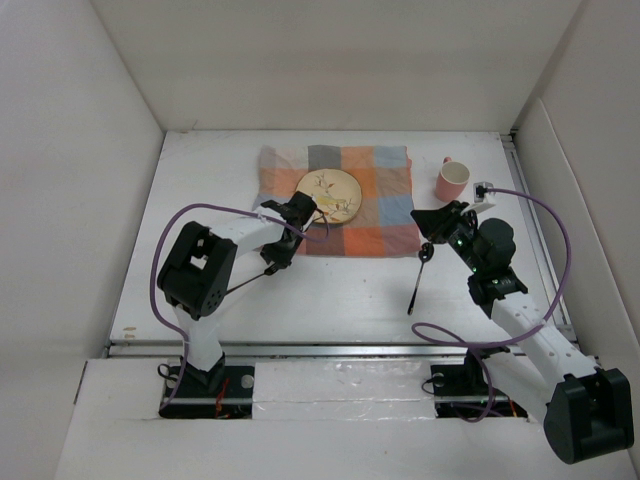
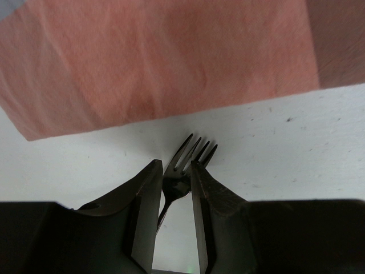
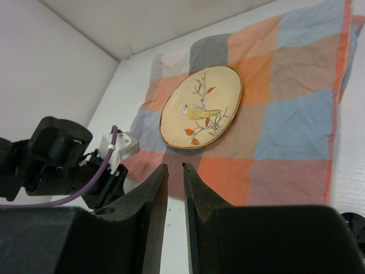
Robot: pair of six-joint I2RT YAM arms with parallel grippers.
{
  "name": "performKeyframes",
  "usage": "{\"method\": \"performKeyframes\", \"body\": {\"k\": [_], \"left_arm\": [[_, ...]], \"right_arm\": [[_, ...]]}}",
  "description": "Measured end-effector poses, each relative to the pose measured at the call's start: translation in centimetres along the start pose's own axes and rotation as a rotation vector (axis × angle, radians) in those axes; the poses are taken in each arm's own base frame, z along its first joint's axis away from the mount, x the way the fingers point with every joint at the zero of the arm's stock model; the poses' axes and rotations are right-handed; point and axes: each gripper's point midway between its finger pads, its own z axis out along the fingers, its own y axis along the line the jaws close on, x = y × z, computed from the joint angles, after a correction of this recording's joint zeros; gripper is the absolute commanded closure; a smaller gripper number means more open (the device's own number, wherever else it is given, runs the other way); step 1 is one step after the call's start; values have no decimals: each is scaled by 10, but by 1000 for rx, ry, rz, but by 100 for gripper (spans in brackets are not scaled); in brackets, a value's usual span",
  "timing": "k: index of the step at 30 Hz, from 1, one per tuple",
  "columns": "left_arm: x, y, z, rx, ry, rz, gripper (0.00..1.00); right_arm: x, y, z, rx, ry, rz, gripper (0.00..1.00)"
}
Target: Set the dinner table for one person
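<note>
The white dinner table (image 1: 330, 300) carries an orange-blue checked cloth (image 1: 380, 215) with a bird-painted plate (image 1: 330, 192) on it. My left gripper (image 1: 273, 262) is shut on the head of a dark fork (image 2: 197, 149), low over the table just off the cloth's near left edge (image 2: 171, 57). The fork's handle (image 1: 248, 281) trails toward me. My right gripper (image 1: 420, 216) hovers at the cloth's right edge. In the right wrist view its jaws (image 3: 175, 166) stand a thin gap apart with nothing between them. A dark spoon-like utensil (image 1: 417, 285) lies on the table just below it.
A pink mug (image 1: 452, 180) stands at the back right, beyond the cloth. White walls enclose the table on the left, back and right. The right wrist view shows the plate (image 3: 199, 108), the cloth (image 3: 285, 142) and my left arm (image 3: 57, 160).
</note>
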Motion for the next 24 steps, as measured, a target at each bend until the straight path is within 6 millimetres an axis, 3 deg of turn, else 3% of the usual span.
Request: {"method": "performKeyframes", "body": {"k": [4, 9, 13, 18, 24], "left_arm": [[-11, -10, -1, 33, 9, 13, 75], [-53, -59, -11, 153, -75, 47, 75], [-63, -89, -24, 236, -112, 77, 71], [-64, -85, -40, 247, -153, 54, 66], [-41, -65, -54, 250, -198, 13, 65]], "right_arm": [[0, 0, 0, 0, 0, 0, 77], [0, 0, 0, -1, 0, 0, 77], [-1, 1, -1, -4, -2, -2, 77], [0, 2, -1, -10, 0, -6, 77], [1, 4, -1, -15, 4, -10, 77]]}}
